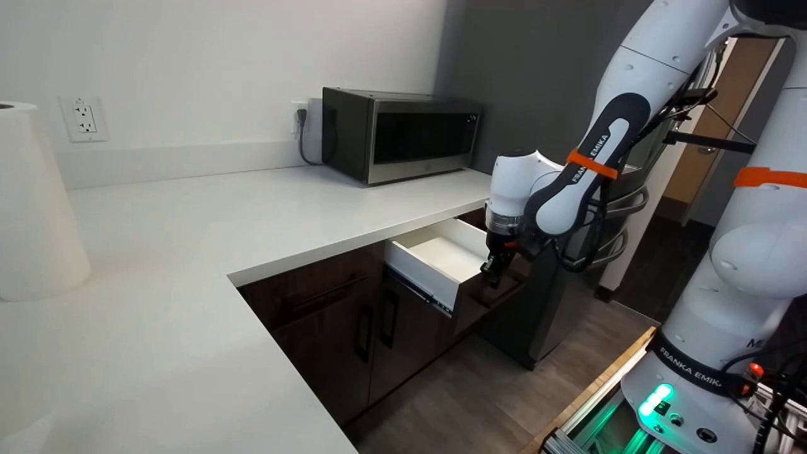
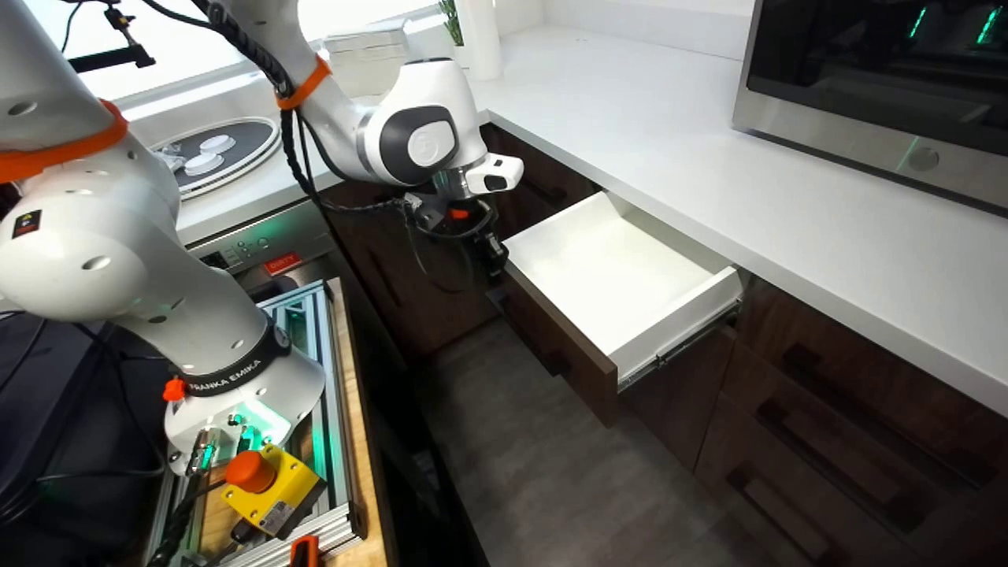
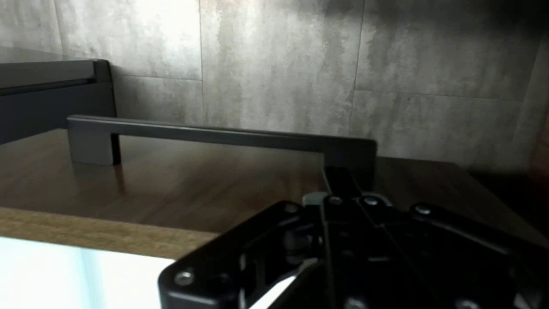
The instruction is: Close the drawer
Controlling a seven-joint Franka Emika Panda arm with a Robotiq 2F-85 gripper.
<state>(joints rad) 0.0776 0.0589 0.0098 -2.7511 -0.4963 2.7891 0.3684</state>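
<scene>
The drawer is pulled out below the countertop in both exterior views. Its white box point(image 1: 421, 275) point(image 2: 622, 268) has nothing visible inside. Its dark brown front panel point(image 3: 193, 189) carries a dark bar handle point(image 3: 223, 134). My gripper point(image 1: 493, 277) points down at the front panel, outside the box. In an exterior view the gripper point(image 2: 494, 268) is by the panel's end farther from that camera. In the wrist view the fingertips point(image 3: 336, 171) are together with nothing between them. They overlap the handle's right-hand post there; I cannot tell whether they touch it.
A white countertop point(image 1: 208, 221) overhangs the drawer. A microwave point(image 1: 422, 139) stands on it, and a paper towel roll point(image 1: 38, 208). Dark cabinets with bar handles point(image 1: 364, 333) are beside and below the drawer. A dishwasher point(image 2: 260, 244) is behind the arm.
</scene>
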